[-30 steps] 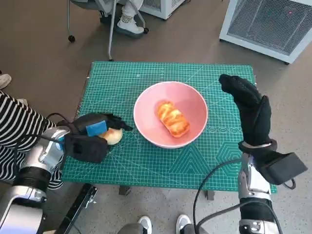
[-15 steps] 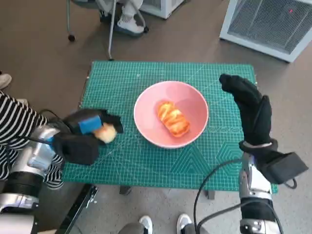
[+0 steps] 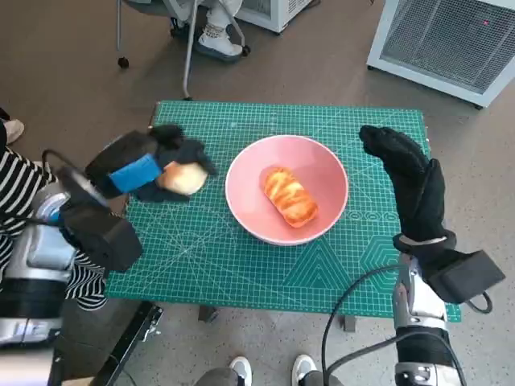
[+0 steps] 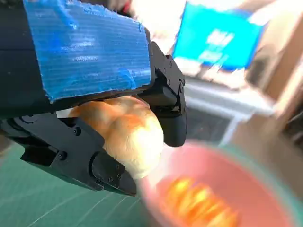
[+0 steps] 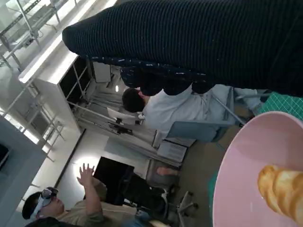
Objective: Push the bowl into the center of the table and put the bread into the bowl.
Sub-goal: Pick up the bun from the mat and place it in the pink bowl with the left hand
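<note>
2 pieces of bread now matter: 1 glazed loaf (image 3: 288, 195) lies in the pink bowl (image 3: 322, 165) near the middle of the desk (image 3: 241, 265), and 1 pale roll (image 3: 183, 178) is clasped in the left hand (image 3: 149, 165). A second ago that roll sat low on the mat; it has since been lifted clear and carried toward the bowl's rim. Likely next is a short move over the bowl and release. The right hand (image 3: 406, 173) stands upright beside the bowl, released, holding nothing.
</note>
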Robot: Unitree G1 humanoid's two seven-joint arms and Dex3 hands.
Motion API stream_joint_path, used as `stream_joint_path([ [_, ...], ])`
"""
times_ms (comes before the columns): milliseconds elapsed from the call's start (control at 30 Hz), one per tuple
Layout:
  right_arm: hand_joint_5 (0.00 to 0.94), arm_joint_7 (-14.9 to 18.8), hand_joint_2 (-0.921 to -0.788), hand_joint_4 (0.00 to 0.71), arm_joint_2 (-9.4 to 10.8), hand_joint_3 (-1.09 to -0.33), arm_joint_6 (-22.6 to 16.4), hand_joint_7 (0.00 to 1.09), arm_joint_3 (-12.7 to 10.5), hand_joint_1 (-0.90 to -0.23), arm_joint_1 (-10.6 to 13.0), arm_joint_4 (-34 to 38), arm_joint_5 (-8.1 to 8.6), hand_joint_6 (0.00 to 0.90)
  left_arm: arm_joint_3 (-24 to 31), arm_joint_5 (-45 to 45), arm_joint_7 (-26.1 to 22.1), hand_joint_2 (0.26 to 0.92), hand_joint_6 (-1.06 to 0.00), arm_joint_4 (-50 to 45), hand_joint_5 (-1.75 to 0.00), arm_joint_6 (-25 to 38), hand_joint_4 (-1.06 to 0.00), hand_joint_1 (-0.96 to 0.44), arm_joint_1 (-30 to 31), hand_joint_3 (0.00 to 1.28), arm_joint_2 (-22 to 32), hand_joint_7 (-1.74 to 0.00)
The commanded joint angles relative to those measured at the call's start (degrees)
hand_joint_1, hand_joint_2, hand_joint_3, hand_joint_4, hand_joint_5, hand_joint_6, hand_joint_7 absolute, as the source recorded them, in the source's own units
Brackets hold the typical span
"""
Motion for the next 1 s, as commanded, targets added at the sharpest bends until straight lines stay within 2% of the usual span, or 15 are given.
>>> stream_joint_path([
  [33, 0.002, 0.7, -0.921, 0.163, 0.0, -0.786, 0.3, 0.54, -0.1, -0.747, 0.3, 0.7, 0.40, -0.001, -1.9, 0.6, 1.0, 0.920, -0.62, -1.2, -1.26, -0.2, -0.64, 0.00, -4.0, 0.09, -4.4, -1.13],
  [333, 0.001, 0.6, -0.921, 0.162, 0.0, -0.788, 0.4, 0.53, -0.2, -0.745, 0.9, 0.2, 0.38, -0.001, -7.0, 4.9, 2.1, 0.919, -0.62, 6.7, -1.19, -1.9, -0.67, 0.00, -9.9, 0.08, -10.9, -1.18],
  [600, 0.002, 0.7, -0.921, 0.165, -0.3, -0.784, 0.8, 0.54, -0.5, -0.749, 1.8, -1.2, 0.66, -0.001, -11.0, 8.0, 2.9, 0.920, -0.55, 16.8, -1.26, -2.5, -0.64, 0.00, -13.7, 0.12, -15.5, -1.21],
  [733, 0.003, 0.7, -0.921, 0.166, -0.3, -0.781, 1.2, 0.54, -0.7, -0.752, 2.2, -1.8, 0.91, -0.001, -12.7, 8.8, 0.7, 0.921, -0.42, 18.9, -1.35, 0.5, -0.54, 0.00, -14.1, 0.23, -16.6, -1.35],
  [767, 0.003, 0.7, -0.921, 0.167, -0.3, -0.780, 1.3, 0.54, -0.7, -0.752, 2.3, -2.0, 0.93, -0.001, -13.1, 8.9, -0.2, 0.884, -0.36, 19.0, -1.06, 1.6, -0.45, 0.00, -14.1, 0.23, -16.6, -1.09],
  [800, 0.003, 0.7, -0.921, 0.167, -0.3, -0.780, 1.4, 0.54, -0.8, -0.752, 2.4, -2.1, 0.98, -0.001, -13.6, 9.2, -1.6, 0.876, -0.36, 18.8, -0.91, 3.1, -0.44, 0.00, -14.1, 0.22, -16.6, -0.97],
  [833, 0.004, 0.7, -0.921, 0.169, -0.4, -0.779, 1.5, 0.54, -0.9, -0.751, 2.4, -2.3, 1.07, 0.000, -14.2, 9.7, -3.0, 0.860, -0.35, 18.7, -0.62, 4.7, -0.42, 0.00, -14.2, 0.18, -16.6, -0.73],
  [867, 0.005, 0.7, -0.921, 0.171, -0.4, -0.778, 1.6, 0.55, -0.9, -0.751, 2.5, -2.3, 1.13, 0.001, -14.5, 9.9, -3.8, 0.848, -0.35, 18.6, -0.41, 5.7, -0.41, -0.01, -14.2, 0.15, -16.6, -0.56],
  [900, 0.006, 0.7, -0.921, 0.173, -0.5, -0.777, 1.7, 0.55, -1.0, -0.751, 2.5, -2.3, 1.22, 0.002, -14.9, 10.1, -4.9, 0.842, -0.36, 18.5, -0.27, 7.0, -0.40, -0.03, -14.3, 0.12, -16.5, -0.42],
  [1000, 0.007, 0.7, -0.921, 0.176, -0.5, -0.774, 1.7, 0.56, -1.2, -0.752, 2.5, -2.4, 1.25, 0.005, -15.2, 10.1, -6.6, 0.833, -0.37, 17.2, -0.09, 9.1, -0.40, -0.05, -14.0, 0.08, -16.1, -0.26],
])
